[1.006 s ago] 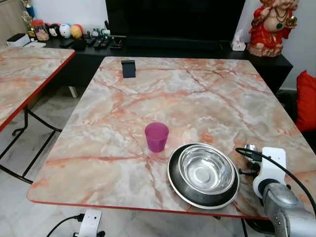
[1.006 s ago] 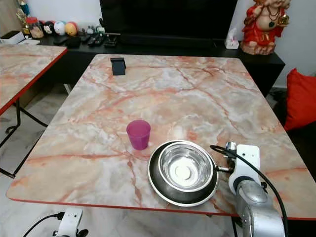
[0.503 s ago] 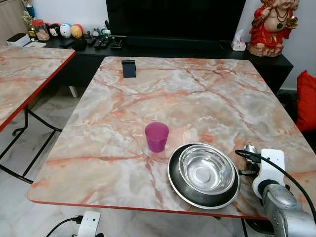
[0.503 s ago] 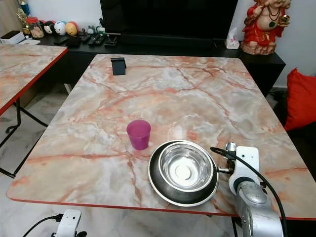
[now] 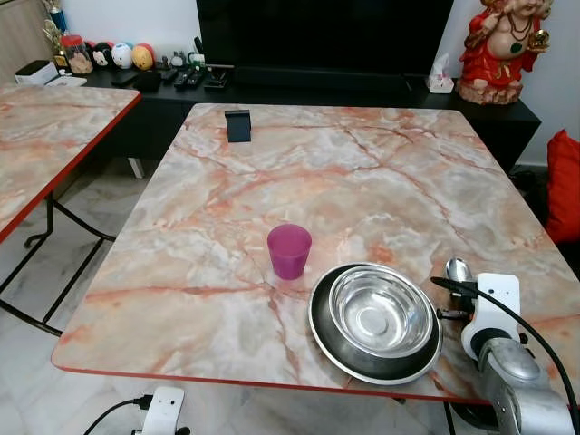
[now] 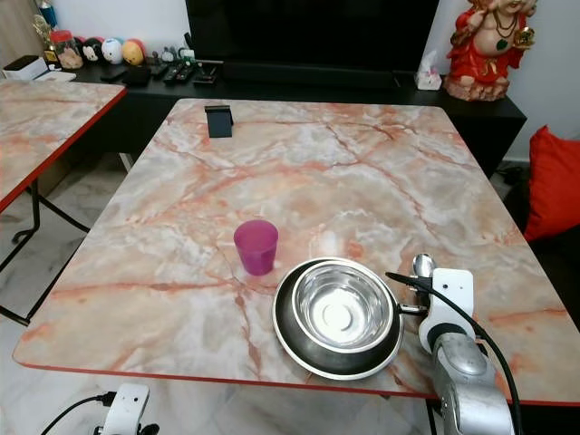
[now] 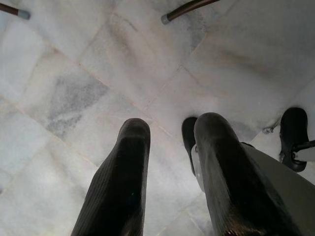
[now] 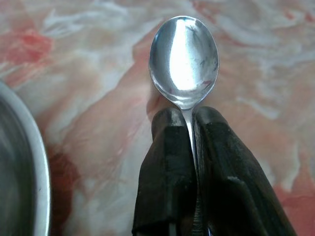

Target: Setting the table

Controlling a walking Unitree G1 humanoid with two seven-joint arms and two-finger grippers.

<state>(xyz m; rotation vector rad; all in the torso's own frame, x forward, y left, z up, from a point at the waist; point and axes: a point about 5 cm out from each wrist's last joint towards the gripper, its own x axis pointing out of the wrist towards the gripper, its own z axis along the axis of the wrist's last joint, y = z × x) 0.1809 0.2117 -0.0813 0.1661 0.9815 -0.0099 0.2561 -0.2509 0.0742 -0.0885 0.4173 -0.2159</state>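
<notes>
**Right wrist view: spoon pinched by the neck, bowl pointing away from the arm**

Right wrist view puts it plainly: the right gripper (image 8: 189, 147) has its two black fingers (image 8: 165, 167) pressed together on the thin neck of a steel spoon (image 8: 183, 56), with the spoon's bowl sticking out past the fingertips, hollow side up. The marble table (image 5: 362, 172) lies close beneath it, and the curved rim of the dark plate (image 8: 22, 162) shows at the edge of that same picture.

From the head camera, the spoon (image 6: 423, 265) sits just beside the plate (image 6: 288, 337) on the robot's right, near the table's front right corner. Its long axis runs roughly away from the robot, bowl at the far end, handle hidden back inside the gripper and under the white wrist. A steel bowl (image 5: 381, 313) rests inside the plate, and a purple cup (image 5: 289, 251) stands just beyond the plate's far left edge.

That is the relation that matters here, to my eye: the spoon already lies parallel to the plate's right side and low over the marble, so setting it down looks like a matter of a short drop and a release. Whether it touches the table I cannot tell.

The left gripper (image 7: 170, 162) hangs idle below table height, fingers parted with nothing between them, pointing at the pale floor tiles (image 7: 74, 73).
</notes>
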